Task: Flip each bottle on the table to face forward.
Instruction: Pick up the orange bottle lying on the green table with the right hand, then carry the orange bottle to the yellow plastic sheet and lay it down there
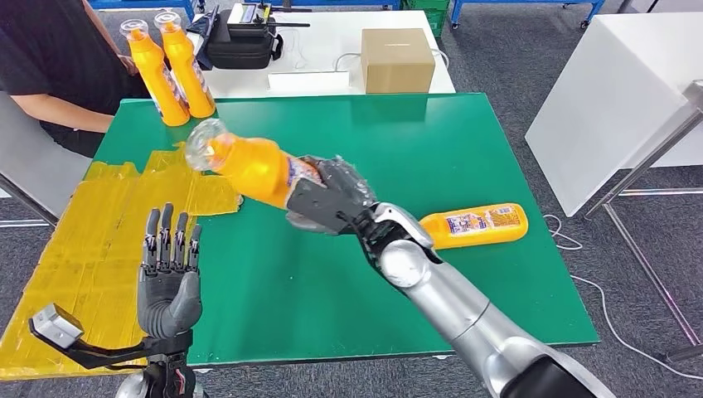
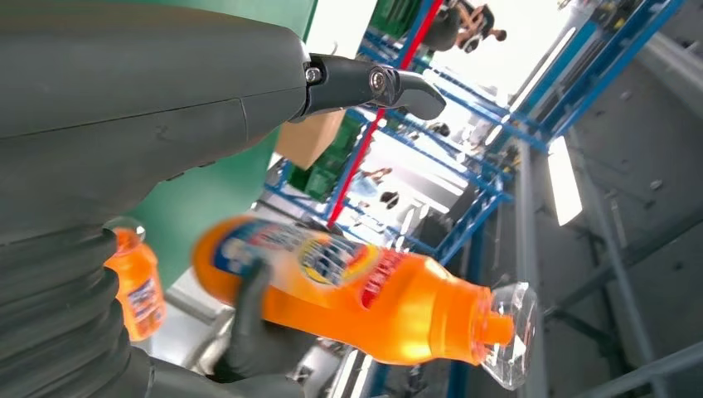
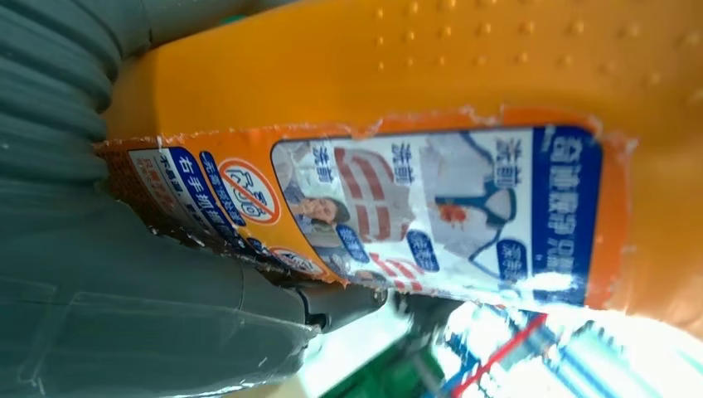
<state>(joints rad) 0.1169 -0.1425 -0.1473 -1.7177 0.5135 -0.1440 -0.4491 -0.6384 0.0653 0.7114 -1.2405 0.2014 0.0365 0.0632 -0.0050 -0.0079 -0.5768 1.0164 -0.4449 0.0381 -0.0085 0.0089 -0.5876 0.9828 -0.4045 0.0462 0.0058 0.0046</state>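
Orange plastic is what the right hand grips now: a detergent bottle with a clear cap, held tilted above the green table, near the middle of the head view, with the cap pointing to the upper left of the frame. The fingers close around the labelled lower body, and the right wrist view shows the torn printed label very near. The left hand stands at the lower left of the frame, palm up, fingers straight and a little apart, holding nothing.

A second bottle lies on its side on the table at the right of centre. Two more bottles stand upright at the upper left corner of the table, beside a person in a black shirt.

I judge that the bottle is rigid but smooth, and if it is full it will be rather heavy, so it may slip or turn in the fingers. The wide labelled body is the best place to hold; the clear cap looks thin and could come loose under pressure. The yellow tape patch covers the left part of the table.
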